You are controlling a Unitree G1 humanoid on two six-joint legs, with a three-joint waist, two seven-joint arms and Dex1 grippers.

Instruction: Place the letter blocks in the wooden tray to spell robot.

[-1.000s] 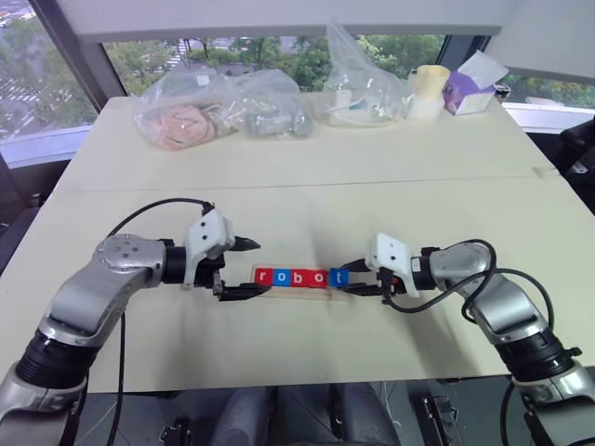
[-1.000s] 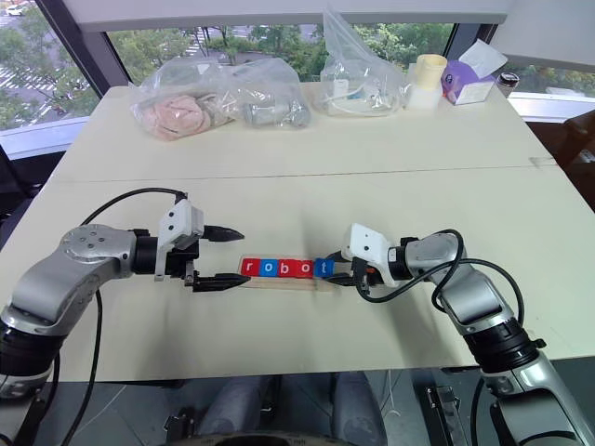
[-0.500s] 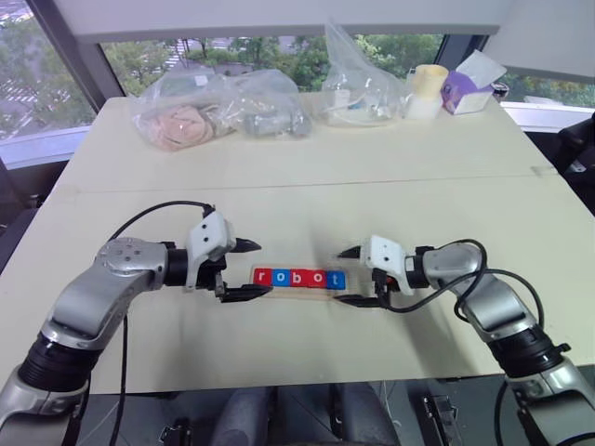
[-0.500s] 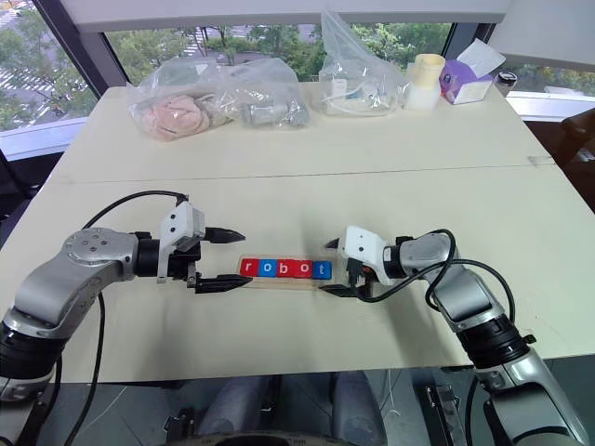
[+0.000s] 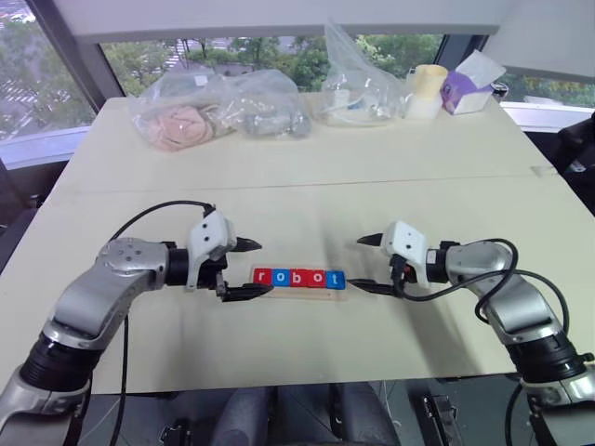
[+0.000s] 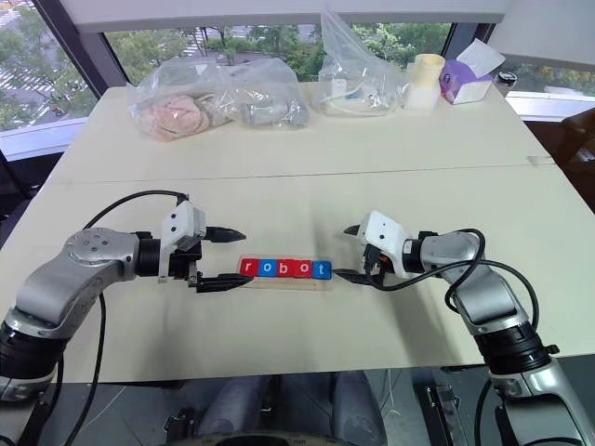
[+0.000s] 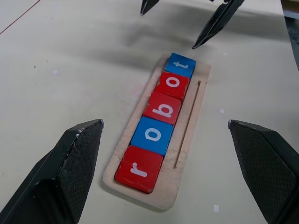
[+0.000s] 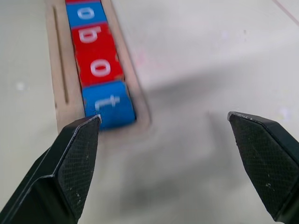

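The long narrow light-wood tray (image 5: 299,284) lay on the pale desk (image 5: 307,186) between the two grippers, with the five flat square letter blocks (image 5: 299,277), red and blue, seated in its recess. The left gripper (image 5: 246,269) stood just beside the tray's "r" end, released and empty. The right gripper (image 5: 363,263) stood near the "t" end, apart from it, also spread and empty. The left wrist view read "robot" (image 7: 158,123) clearly and showed a thin groove (image 7: 187,126) beside the tiles.
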